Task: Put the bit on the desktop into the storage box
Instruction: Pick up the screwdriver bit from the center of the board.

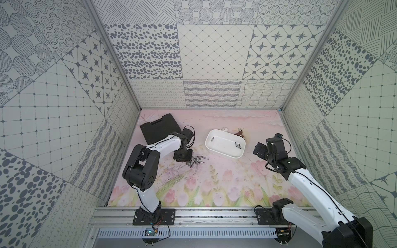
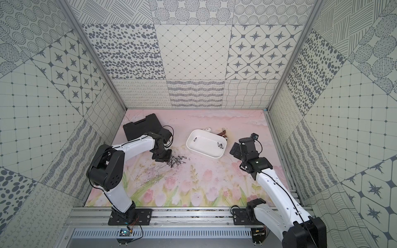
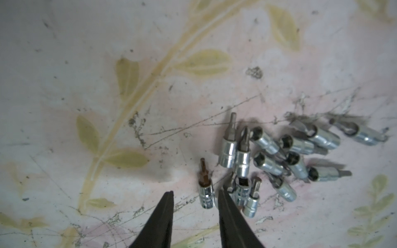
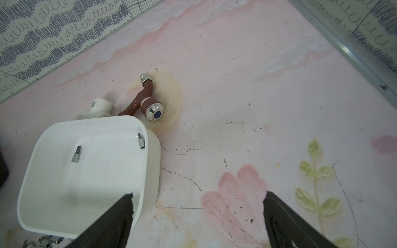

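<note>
While bits (image 1: pixel 238 145) lie in the storage box (image 1: pixel 221 152), left pincer (image 3: pixel 195 191) and right pincer (image 4: pixel 198 193) gape empty.

The left gripper (image 1: pixel 188 160) was seen at the edge of a pile of bits (image 1: pixel 196 161) on the desktop (image 1: pixel 214 178). Several bits (image 1: pixel 238 145) were seen inside the storage box (image 1: pixel 221 154).
</note>
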Tool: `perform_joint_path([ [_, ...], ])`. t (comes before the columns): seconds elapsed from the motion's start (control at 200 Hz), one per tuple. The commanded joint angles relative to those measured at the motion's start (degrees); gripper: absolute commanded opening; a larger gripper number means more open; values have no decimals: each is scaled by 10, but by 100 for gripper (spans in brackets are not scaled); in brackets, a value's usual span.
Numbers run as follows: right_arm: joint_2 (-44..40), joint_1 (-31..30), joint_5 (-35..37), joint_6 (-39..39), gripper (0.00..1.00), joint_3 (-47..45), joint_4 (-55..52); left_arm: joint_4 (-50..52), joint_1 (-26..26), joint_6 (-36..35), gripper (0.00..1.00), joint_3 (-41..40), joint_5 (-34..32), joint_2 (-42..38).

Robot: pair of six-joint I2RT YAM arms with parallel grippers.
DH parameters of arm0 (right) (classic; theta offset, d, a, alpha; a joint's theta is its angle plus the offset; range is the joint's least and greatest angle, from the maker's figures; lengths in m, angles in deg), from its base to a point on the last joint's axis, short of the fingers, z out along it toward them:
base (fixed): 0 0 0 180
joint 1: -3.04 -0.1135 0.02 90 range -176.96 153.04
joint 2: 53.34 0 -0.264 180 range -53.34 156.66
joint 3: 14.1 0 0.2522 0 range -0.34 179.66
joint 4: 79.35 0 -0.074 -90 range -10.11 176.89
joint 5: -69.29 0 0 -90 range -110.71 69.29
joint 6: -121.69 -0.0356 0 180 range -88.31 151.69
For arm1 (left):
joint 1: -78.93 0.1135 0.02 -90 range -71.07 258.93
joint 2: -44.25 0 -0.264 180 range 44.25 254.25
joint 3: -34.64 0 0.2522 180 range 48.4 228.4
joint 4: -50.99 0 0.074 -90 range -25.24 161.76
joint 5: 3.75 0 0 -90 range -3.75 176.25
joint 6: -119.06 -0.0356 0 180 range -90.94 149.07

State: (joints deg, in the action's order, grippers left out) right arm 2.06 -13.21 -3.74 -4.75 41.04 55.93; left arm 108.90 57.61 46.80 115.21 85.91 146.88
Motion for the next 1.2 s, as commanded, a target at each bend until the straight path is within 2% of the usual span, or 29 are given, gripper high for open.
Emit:
perform_joint_path([
  [0.0,2,3,2,8,97,-2,20,4,1,-5,38,0,11,7],
  [0.275,2,3,1,7,97,-4,20,3,0,-7,35,-3,19,17],
  [1.196,6,4,0,2,97,-6,21,-1,1,-14,16,-10,25,39],
])
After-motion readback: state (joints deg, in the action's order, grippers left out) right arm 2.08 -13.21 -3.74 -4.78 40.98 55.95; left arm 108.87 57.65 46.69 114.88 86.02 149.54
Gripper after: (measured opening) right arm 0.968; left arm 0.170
